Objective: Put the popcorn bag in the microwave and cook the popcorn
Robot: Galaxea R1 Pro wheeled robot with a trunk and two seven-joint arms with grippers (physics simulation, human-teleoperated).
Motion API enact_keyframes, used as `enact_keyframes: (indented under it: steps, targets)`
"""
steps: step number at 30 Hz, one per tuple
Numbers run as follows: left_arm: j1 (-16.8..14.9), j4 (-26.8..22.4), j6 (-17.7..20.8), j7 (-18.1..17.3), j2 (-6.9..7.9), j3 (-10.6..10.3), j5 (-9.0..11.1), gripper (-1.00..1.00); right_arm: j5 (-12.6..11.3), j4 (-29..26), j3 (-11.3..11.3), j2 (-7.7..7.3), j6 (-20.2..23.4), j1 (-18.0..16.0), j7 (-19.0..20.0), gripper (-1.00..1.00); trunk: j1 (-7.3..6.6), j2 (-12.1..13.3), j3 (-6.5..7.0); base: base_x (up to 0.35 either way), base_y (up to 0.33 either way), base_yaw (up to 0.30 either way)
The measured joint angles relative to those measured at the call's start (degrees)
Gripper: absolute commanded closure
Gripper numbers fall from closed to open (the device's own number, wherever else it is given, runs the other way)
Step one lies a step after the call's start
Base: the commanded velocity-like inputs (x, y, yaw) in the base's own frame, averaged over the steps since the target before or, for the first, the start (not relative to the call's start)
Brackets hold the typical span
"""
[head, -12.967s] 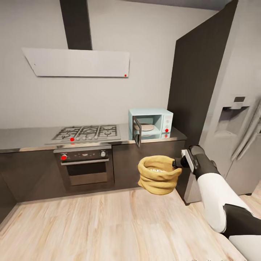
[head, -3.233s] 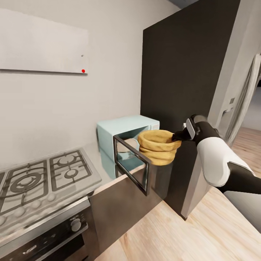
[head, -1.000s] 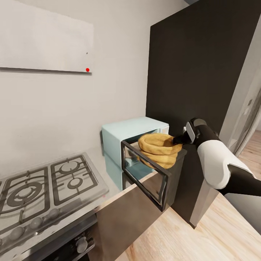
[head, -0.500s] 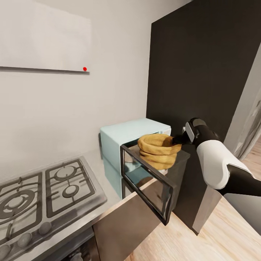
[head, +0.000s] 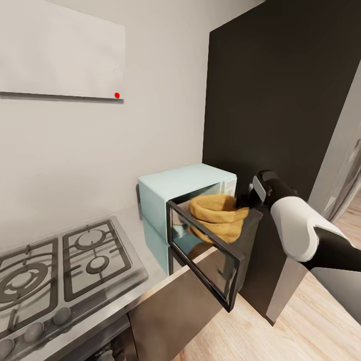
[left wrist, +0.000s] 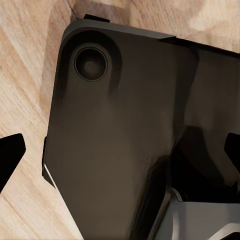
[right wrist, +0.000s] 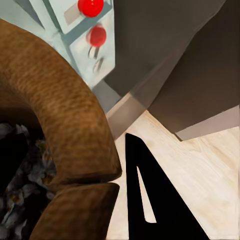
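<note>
The pale blue microwave (head: 173,186) stands on the grey countertop (head: 131,239) with its dark-framed glass door (head: 206,256) swung open toward me. The mustard-yellow popcorn bag (head: 216,214) hangs at the microwave's opening, partly behind the door glass. My right gripper (head: 246,201) is shut on the bag's rolled rim. In the right wrist view the rim (right wrist: 65,115) curves past one black finger (right wrist: 145,195), pale kernels (right wrist: 22,185) lie inside, and the microwave's panel with red knobs (right wrist: 85,22) is close. My left gripper (left wrist: 120,152) is open over the robot's dark base.
A steel gas hob (head: 47,268) lies on the worktop left of the microwave, under a flat white hood (head: 60,55). A tall dark cabinet panel (head: 273,95) rises right beside the microwave. Pale wood floor (head: 301,326) spreads below my right arm (head: 298,230).
My right gripper has carried the bag lower and further toward the microwave's opening; it now sits partly behind the open door's glass. Over the longer span the view closed in on the microwave.
</note>
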Motion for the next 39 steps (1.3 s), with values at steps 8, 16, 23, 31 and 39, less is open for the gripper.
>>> enact_keyframes:
  steps: [8, 16, 23, 31, 39]
  targets:
    - [0.0, 0.0, 0.0, 0.0, 0.0, 0.0, 0.0, -1.0, 0.3, 1.1, 0.0, -0.1, -1.1, 0.0, -0.8, 1.0, 0.0, 0.0, 0.0, 0.0, 0.0, 0.0]
    - [0.0, 0.0, 0.0, 0.0, 0.0, 0.0, 0.0, -1.0, 0.5, -1.4, 0.3, 0.02, -0.5, 0.0, -0.5, 1.0, 0.0, 0.0, 0.0, 0.0, 0.0, 0.0]
    - [0.0, 0.0, 0.0, 0.0, 0.0, 0.0, 0.0, -1.0, 0.5, -3.4, 0.2, 0.48, -0.2, 0.0, -0.6, 1.0, 0.0, 0.0, 0.0, 0.0, 0.0, 0.0]
    - [0.0, 0.0, 0.0, 0.0, 0.0, 0.0, 0.0, -1.0, 0.3, -3.3, 0.2, 0.6, -0.1, 0.0, -0.6, 1.0, 0.0, 0.0, 0.0, 0.0, 0.06, 0.0]
    - [0.0, 0.0, 0.0, 0.0, 0.0, 0.0, 0.0, -1.0, 1.6, -3.1, 0.4, 0.66, -0.2, 0.0, -0.6, 1.0, 0.0, 0.0, 0.0, 0.0, 0.199, 0.0]
